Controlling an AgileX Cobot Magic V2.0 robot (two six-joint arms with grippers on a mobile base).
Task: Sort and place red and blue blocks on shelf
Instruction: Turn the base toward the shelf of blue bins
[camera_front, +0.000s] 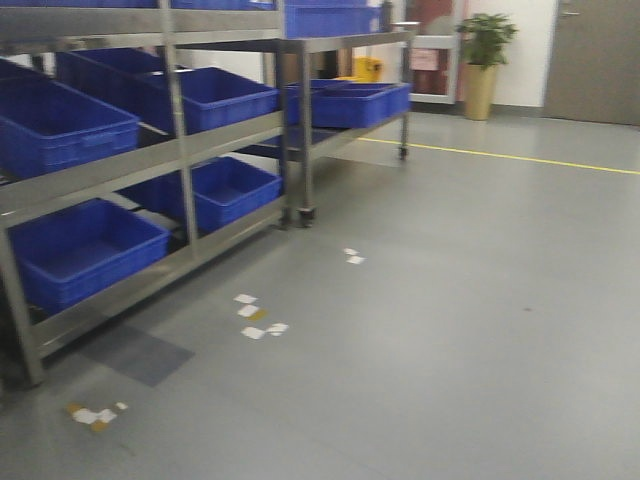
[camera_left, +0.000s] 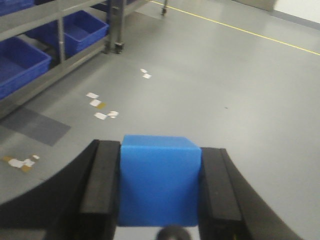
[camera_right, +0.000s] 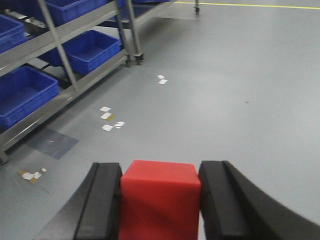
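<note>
- Between the jaws of the left gripper (camera_left: 160, 150) sat the blue block (camera_left: 160, 185), pinched on both sides; the right gripper (camera_right: 160, 167) pinched the red block (camera_right: 160, 200) the same way
- Both blocks hung over the bare grey floor (camera_front: 450, 320), well apart from the shelf (camera_front: 178, 130), which stood off to the left
- Carrying to the shelf looked like the step in hand; no block had yet been placed
- Next, I judged, the base had to close on the shelf and each arm reach in over a steel rail, keeping the two colours in separate spots
- Rail edges and the rims of the dark-blue bins (camera_front: 85, 250) left tight gaps between tiers; the floor to the right lay open, marked only by tape scraps (camera_front: 255, 315) and a yellow line (camera_front: 500, 157)
</note>
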